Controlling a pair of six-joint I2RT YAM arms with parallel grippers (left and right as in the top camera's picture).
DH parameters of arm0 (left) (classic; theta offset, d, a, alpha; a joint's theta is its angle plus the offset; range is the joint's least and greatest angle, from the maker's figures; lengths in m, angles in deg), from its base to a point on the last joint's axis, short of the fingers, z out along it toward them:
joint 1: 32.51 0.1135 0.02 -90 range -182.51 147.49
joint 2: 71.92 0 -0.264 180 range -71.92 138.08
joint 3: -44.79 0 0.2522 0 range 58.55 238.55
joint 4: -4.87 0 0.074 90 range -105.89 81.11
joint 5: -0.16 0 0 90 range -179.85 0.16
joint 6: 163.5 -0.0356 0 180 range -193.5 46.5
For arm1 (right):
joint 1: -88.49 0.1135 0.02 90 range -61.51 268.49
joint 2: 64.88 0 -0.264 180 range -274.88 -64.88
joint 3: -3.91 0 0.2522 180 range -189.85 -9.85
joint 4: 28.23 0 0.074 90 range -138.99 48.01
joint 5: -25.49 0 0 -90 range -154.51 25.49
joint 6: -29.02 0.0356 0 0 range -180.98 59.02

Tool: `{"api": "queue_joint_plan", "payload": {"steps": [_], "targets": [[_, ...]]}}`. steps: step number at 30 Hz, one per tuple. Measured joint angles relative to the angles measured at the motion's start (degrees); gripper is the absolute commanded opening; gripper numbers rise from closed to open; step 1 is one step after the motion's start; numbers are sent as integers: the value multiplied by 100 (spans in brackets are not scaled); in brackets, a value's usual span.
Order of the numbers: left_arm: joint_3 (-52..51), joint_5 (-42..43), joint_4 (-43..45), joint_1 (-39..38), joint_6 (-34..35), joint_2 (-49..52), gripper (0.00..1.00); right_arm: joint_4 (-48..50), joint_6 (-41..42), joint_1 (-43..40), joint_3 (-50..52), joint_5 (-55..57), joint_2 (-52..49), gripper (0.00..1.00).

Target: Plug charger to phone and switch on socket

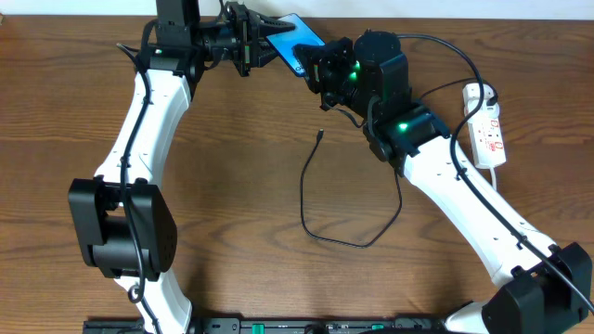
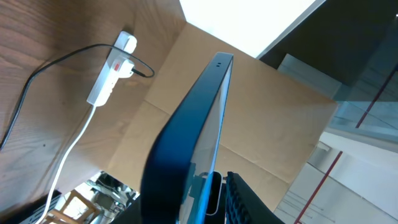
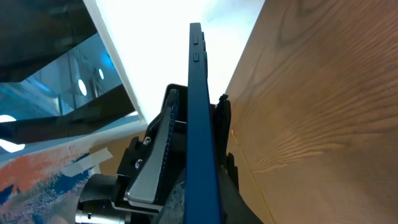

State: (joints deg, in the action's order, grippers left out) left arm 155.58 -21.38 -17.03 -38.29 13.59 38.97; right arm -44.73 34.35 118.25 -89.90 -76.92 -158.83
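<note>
While left gripper (image 1: 267,43) clamps phone (image 1: 299,39) at top centre, right gripper (image 1: 318,70), grip indiscernible, masks its corner above the charger (image 1: 303,195).

From my remote station: the table (image 1: 241,186) is brown wood, its grain plain under a low satin sheen. The phone (image 1: 299,37) shows a glossy blue glass face and a smooth dark frame (image 3: 198,143). A ribbed grey pad (image 3: 158,162) on the right gripper (image 3: 199,93) looks rubbery. At far right, the socket (image 1: 486,134) is shiny white plastic. The charger (image 1: 304,190) is a thin matt black cable. My left arm (image 1: 148,121) and right arm (image 1: 464,195) wear smooth white shells with matt black housings. A flat brown cardboard sheet (image 2: 261,112) looks dull and papery.
</note>
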Motion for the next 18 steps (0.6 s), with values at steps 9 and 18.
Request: {"api": "queue_joint_plan", "payload": {"steps": [9,18], "targets": [[-4,24,17,-4,-31,0,10,48,164,-7,-9,31,-2,5],[-4,17,50,-26,35,0,8,-70,144,-2,-13,-109,-2,33]]}}
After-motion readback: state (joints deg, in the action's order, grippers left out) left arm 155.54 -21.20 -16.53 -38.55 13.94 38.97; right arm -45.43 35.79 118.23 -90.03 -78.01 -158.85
